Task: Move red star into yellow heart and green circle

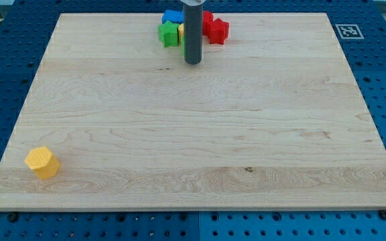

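The red star (218, 31) lies near the view's top edge of the wooden board (193, 134), just right of my rod. A second red block (208, 18) touches it at its upper left. A green star block (169, 34) sits left of the rod with a blue block (173, 16) above it. A sliver of a yellow block (181, 31) shows between the green block and the rod; the rod hides most of it. My tip (193, 63) rests on the board just below this cluster, down-left of the red star.
A yellow hexagon-like block (42, 162) sits alone near the board's bottom left corner. A black-and-white marker tag (347, 31) is at the top right corner. Blue perforated table (5, 80) surrounds the board.
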`<state>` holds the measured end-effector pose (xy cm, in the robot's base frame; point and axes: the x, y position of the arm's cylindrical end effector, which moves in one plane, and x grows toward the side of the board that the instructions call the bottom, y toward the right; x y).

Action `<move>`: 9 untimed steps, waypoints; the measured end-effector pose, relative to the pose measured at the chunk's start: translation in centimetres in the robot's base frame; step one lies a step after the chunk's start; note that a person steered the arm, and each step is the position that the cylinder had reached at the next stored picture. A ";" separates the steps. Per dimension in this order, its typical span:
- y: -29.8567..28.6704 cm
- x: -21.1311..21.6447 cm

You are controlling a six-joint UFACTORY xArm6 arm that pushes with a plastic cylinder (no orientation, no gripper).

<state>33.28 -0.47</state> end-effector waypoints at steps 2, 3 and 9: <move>0.7 -0.3; 2.4 1.3; 12.4 -8.1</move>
<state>25.16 11.91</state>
